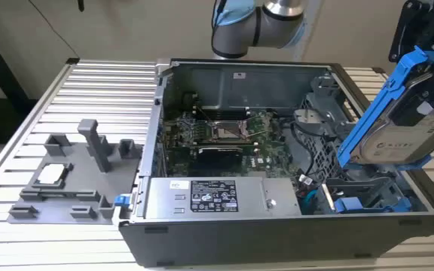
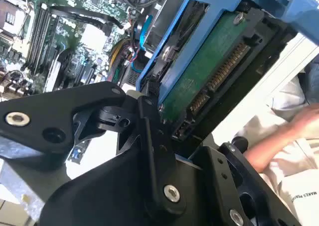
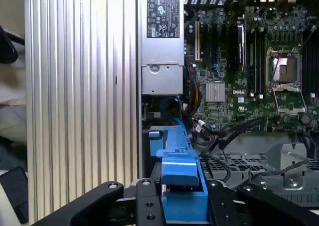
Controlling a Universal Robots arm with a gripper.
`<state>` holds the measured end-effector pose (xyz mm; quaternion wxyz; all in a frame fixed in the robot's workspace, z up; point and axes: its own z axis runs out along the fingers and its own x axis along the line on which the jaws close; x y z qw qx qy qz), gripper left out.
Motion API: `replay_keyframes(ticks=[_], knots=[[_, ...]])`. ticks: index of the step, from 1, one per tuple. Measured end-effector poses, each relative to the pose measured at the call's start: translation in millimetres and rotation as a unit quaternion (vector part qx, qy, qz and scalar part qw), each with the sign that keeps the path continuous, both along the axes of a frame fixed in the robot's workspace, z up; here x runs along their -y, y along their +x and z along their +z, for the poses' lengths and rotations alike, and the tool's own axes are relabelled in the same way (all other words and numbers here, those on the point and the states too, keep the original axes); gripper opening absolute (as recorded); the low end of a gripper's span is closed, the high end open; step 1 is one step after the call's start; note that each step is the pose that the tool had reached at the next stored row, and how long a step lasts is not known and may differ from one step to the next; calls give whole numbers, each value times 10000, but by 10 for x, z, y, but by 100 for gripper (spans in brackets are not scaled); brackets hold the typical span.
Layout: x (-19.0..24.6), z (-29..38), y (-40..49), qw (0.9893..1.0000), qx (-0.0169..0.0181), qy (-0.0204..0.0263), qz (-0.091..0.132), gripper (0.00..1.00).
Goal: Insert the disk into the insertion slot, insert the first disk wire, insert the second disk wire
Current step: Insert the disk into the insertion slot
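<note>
Exterior view: blue-framed metal disk (rectangular)

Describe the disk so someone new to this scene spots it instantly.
Find the open computer case on the ribbed table. Above its end at the exterior view's right, the gripper holds the disk tilted. Unlike the grey power-supply box inside the case, it sits in a bright blue frame and hangs in the air.

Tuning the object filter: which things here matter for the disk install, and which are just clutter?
Job: the disk, gripped by the hand, tilted above the case; the insertion slot.
Lying about: power-supply box; motherboard; grey fixture on the table, exterior view's left.
</note>
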<state>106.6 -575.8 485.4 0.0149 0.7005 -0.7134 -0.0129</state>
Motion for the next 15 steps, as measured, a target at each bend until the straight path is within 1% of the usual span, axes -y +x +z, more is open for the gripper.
replay_keyframes(ticks=[11, 15], knots=[[0, 0, 0, 10000, 0, 0, 0, 33], [1, -27, 0, 10000, 0, -1, 0, 33]])
